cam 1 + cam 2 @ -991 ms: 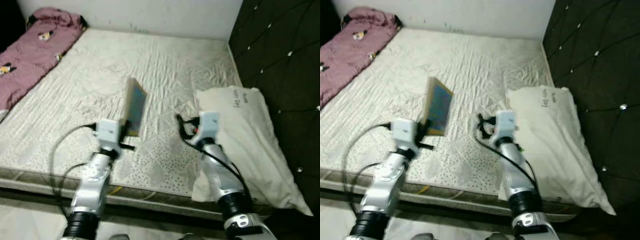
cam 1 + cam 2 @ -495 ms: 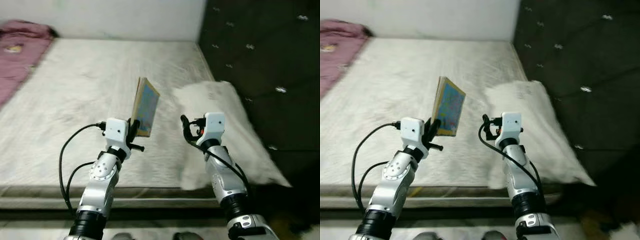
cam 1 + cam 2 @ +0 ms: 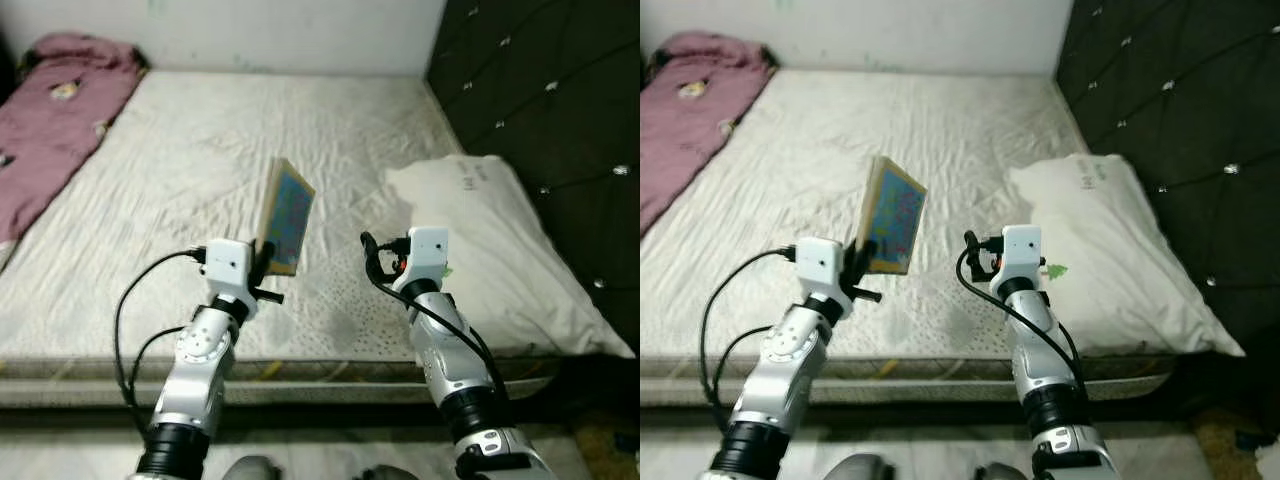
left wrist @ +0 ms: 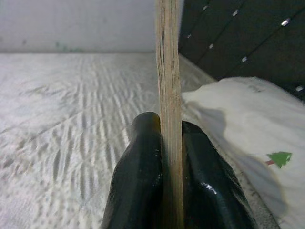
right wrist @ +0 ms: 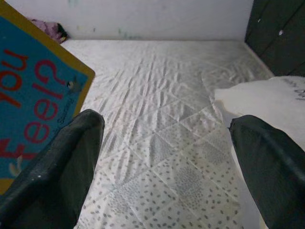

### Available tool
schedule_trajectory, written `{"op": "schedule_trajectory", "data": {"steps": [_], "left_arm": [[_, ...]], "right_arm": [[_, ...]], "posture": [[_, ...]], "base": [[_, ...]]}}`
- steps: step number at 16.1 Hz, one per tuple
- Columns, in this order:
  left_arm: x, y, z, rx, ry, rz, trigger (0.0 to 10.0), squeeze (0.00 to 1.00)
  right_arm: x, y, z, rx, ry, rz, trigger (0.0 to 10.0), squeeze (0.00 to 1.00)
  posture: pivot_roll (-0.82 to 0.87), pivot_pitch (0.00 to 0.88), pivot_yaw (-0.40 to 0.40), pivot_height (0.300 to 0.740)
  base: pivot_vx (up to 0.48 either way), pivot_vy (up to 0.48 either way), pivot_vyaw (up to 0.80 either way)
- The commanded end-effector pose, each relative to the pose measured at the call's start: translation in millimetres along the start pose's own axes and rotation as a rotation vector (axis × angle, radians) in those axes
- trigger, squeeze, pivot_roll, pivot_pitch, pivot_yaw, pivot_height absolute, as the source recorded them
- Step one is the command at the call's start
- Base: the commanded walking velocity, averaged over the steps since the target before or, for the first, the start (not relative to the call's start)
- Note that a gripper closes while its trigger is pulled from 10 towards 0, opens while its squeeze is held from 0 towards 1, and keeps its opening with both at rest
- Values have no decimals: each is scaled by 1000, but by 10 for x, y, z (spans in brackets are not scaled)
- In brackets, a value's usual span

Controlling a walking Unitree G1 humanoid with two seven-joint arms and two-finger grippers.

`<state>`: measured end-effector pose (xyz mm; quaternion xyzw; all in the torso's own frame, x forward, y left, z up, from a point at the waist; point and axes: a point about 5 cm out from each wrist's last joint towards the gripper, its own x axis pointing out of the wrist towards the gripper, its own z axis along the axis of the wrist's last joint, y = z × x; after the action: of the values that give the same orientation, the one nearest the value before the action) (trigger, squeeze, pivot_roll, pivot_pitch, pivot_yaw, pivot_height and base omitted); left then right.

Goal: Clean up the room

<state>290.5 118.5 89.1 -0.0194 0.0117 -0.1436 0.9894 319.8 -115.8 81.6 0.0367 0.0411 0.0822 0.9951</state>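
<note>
Bare mattress (image 3: pixel 180 190), pale, quilted, wrinkled; white wall behind it, dark tufted headboard (image 3: pixel 540 90) along the robot's right. White pillow (image 3: pixel 500 250) lies against the headboard side, with a small green tree print near its front edge. Crumpled pink blanket (image 3: pixel 50 120) with small cartoon prints at the far left corner of the bed.

Left gripper (image 3: pixel 262 262) raised above the front part of the mattress, fingers (image 4: pixel 143 176) pinched tight on the lower edge of a thin book (image 3: pixel 287 215). Book held upright, tilted slightly, clear of the bed surface; blue cover with yellow border, red lettering legible in the right wrist view ("Feel?"). The left wrist view shows the page edge clamped between both black pads.

Right gripper (image 3: pixel 370 262) held at similar height, just beside the pillow's near corner, to the right of the book. Fingers (image 5: pixel 57 176) spread wide apart, nothing between them.
</note>
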Motion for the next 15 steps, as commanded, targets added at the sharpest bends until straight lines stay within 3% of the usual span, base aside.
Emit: {"op": "schedule_trajectory", "data": {"steps": [1,13,15], "left_arm": [[10,84,147,15,-72,20,10000,0],[-18,130,124,5,-62,27,10000,0],[-21,131,123,5,-63,27,10000,0]], "right_arm": [[32,67,58,6,-19,22,10000,0],[31,79,46,6,-13,25,10000,0],[30,79,45,6,-14,26,10000,0]], "posture": [[96,0,8,740],[102,0,8,740],[101,0,8,740]], "base": [[0,0,0],[0,0,-37],[294,0,-213]]}}
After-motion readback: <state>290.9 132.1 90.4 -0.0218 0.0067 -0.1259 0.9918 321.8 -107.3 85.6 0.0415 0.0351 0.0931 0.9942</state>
